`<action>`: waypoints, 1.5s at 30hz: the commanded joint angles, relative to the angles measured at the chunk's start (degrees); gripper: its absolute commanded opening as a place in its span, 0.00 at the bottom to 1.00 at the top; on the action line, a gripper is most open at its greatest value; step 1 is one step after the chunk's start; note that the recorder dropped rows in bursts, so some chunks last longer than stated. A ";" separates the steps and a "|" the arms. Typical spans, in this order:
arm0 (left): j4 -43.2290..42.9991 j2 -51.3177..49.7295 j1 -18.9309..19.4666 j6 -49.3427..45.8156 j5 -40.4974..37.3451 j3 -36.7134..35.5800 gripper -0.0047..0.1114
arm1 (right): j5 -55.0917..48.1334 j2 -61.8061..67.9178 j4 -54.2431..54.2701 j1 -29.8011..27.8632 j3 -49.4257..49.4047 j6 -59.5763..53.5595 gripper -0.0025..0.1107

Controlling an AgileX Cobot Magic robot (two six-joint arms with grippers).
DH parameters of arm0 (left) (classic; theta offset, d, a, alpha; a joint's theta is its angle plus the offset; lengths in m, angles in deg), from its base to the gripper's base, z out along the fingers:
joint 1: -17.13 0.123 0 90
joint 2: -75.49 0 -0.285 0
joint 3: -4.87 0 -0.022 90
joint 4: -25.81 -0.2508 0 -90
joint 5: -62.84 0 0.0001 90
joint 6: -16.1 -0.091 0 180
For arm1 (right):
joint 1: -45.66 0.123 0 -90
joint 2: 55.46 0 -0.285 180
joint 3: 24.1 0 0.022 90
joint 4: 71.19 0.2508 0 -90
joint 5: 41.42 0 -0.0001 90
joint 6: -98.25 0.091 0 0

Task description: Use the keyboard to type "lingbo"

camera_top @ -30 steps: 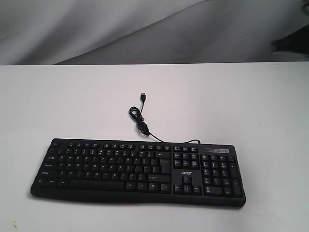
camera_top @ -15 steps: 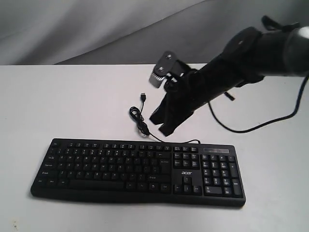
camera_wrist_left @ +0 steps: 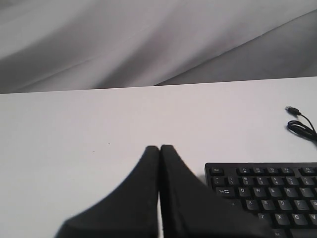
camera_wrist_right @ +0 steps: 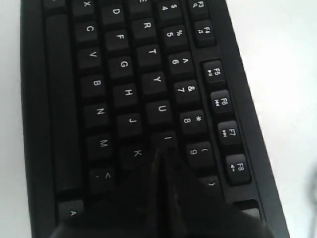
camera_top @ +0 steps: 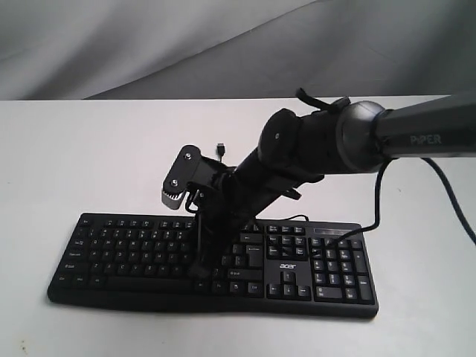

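The black keyboard [camera_top: 134, 249] lies along the near side of the white table, number pad to the right. My right arm reaches across from the right. Its gripper [camera_top: 201, 269] is shut and points down onto the middle letter keys. In the right wrist view the shut tips [camera_wrist_right: 161, 148] sit between the K and I keys of the keyboard [camera_wrist_right: 124, 64], and the fingers hide the keys behind them. My left gripper [camera_wrist_left: 160, 148] is shut on nothing, held well above the table and pointing nearly level, away from the keyboard [camera_wrist_left: 267, 193]. It is not seen in the exterior view.
The thin black cable runs from the keyboard's back edge to a loose USB plug [camera_top: 221, 149] on the table [camera_top: 89, 163]; its coil [camera_wrist_left: 299, 126] shows in the left wrist view. Grey cloth [camera_top: 149, 44] hangs behind the table's far edge.
The right arm came in from the upper right, then swung down and left until its shut gripper reached the middle keys. The keyboard has not moved.
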 commanded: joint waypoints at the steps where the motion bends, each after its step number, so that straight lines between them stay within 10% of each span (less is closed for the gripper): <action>1: 0.21 0.21 0.06 0.12 0.41 -0.28 0.04 | -0.98 -0.27 -1.95 0.95 0.32 1.86 0.02; 45: 0.21 0.21 0.06 0.12 0.41 -0.28 0.04 | -1.17 -0.14 -7.66 2.13 0.08 6.56 0.02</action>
